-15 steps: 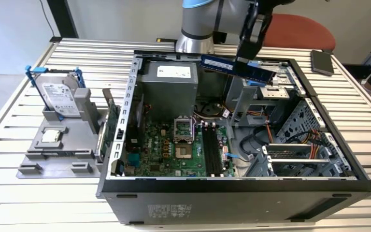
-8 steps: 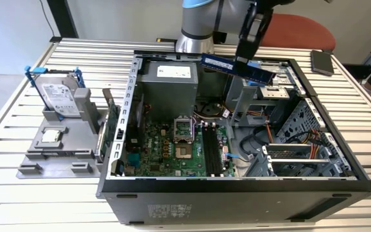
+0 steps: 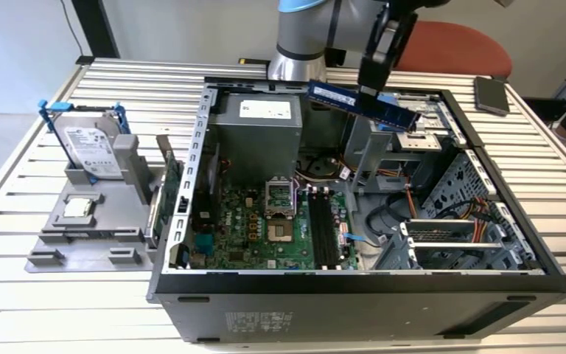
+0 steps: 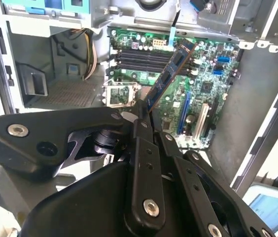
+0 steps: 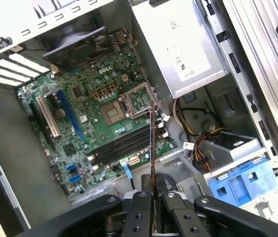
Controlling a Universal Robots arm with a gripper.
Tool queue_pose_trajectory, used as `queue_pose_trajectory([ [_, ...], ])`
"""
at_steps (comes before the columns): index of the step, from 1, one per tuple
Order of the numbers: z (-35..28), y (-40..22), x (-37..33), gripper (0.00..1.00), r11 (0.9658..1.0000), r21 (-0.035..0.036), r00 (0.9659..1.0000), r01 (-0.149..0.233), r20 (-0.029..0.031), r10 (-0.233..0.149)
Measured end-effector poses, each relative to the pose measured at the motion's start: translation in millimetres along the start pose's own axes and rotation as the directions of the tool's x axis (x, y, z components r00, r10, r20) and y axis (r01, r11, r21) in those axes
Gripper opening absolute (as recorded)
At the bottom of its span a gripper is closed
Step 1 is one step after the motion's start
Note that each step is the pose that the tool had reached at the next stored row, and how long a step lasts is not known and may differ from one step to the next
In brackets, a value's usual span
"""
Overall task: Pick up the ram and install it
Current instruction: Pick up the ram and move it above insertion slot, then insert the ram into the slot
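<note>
Exterior view: my gripper clamps the ram, tilted above the open case, over the drive cage. Second wrist view: the ram hangs over the board, with the slots behind its tip. First wrist view: edge-on, the ram crosses the slots, with the power supply nearby.

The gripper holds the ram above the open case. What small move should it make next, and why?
Probably lower it toward the memory slots: the gripper is shut on the ram, which hangs tilted above the case, well clear of the slots.
</note>
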State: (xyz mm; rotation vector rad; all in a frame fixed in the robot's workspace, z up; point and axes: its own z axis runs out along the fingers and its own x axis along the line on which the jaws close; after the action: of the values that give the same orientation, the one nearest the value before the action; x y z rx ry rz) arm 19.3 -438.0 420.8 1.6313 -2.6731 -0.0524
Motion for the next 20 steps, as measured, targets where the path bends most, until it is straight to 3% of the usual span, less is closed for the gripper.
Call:
queue_pose_trajectory([
  [10,0.0,0.0,0.0,0.00,0.9970,0.0006,0.9970,-0.077,0.0025,0.077],
  [20,0.0,0.0,0.0,0.00,0.9882,0.0010,0.9882,-0.153,0.0051,0.153],
])
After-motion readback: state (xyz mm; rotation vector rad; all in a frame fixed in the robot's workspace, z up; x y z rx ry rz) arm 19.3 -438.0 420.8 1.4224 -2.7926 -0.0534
